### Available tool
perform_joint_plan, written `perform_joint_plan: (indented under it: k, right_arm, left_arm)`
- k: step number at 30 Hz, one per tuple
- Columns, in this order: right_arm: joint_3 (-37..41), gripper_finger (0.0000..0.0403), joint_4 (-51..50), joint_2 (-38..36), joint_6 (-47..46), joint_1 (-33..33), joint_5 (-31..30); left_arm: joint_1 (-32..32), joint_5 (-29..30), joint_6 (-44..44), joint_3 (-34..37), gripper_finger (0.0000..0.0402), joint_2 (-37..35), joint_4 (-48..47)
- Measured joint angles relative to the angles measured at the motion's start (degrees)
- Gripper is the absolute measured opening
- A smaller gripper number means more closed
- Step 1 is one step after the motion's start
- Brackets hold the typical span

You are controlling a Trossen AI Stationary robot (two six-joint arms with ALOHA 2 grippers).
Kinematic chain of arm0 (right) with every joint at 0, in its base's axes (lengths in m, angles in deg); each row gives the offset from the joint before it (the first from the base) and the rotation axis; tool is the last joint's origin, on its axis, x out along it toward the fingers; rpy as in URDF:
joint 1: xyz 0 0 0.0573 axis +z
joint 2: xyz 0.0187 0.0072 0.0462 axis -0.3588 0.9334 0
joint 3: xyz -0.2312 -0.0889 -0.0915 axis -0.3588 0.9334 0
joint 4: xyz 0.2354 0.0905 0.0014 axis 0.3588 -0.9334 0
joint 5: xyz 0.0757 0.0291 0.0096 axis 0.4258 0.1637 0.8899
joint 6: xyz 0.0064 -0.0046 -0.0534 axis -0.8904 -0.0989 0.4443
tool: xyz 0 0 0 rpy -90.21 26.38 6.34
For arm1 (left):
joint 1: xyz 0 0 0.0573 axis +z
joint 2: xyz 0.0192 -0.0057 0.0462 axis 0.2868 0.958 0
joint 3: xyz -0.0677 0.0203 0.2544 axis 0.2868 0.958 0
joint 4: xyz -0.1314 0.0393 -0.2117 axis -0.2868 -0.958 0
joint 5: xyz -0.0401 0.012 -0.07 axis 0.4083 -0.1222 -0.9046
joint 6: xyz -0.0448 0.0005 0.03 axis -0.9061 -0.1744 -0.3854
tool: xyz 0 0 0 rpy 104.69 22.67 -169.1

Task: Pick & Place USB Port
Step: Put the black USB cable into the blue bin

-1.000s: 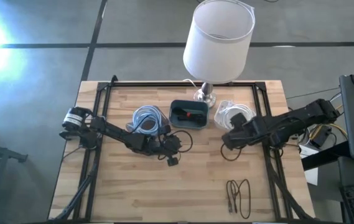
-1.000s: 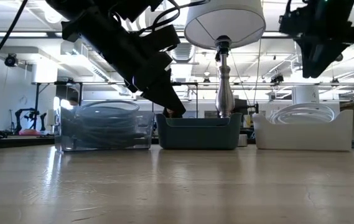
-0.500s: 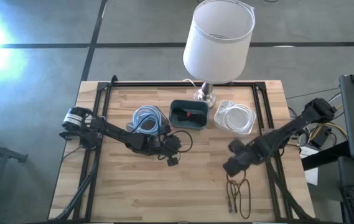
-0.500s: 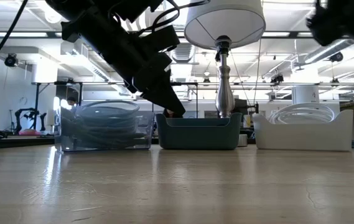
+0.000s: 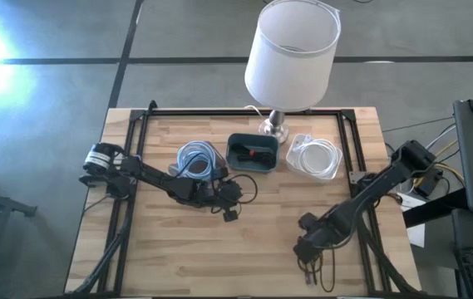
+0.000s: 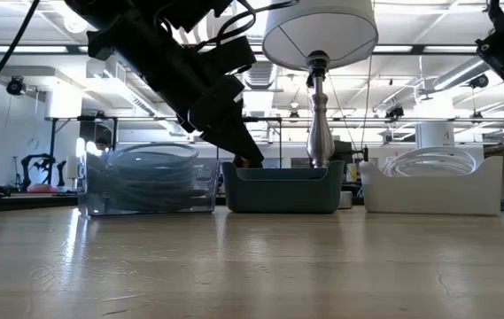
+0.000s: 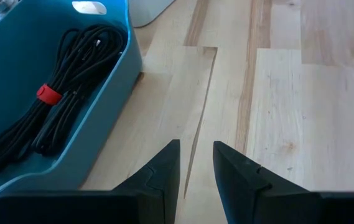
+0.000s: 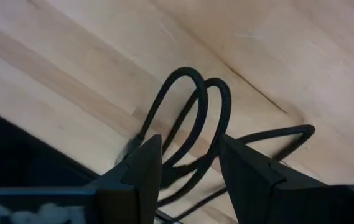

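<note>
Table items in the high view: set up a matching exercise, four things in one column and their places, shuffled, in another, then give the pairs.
Things:
1. white cable coil
2. black bundled cable
3. loose black cable
4. lamp

Places:
A. in the blue bin
B. at the table's back edge, behind the bins
C. in the clear bin on the right
D. on the bare wood near the front edge, under the right hand

Pairs: 1-C, 2-A, 3-D, 4-B
</note>
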Motion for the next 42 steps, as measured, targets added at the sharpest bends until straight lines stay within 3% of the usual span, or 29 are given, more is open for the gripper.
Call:
perform_joint_plan:
  k: [9,30,36,42]
  right_arm:
    - [-0.55,0.0157,-0.08,4.34,-4.65,0.00,0.67]
    - [-0.23,0.0151,1.11,5.74,-1.17,-0.02,1.61]
    - [0.12,0.0119,2.12,6.40,3.73,-0.75,2.02]
    - [-0.46,0.0049,2.83,6.27,11.08,-2.21,1.80]
  left_arm:
    - [0.07,-0.01,4.58,-0.76,0.0100,0.02,0.04]
    - [0.17,-0.02,5.26,-1.09,0.0100,0.02,0.39]
    - [0.17,-0.04,5.13,-1.07,0.0100,0.02,0.39]
    - [0.15,-0.02,5.13,-1.07,0.0100,0.02,0.39]
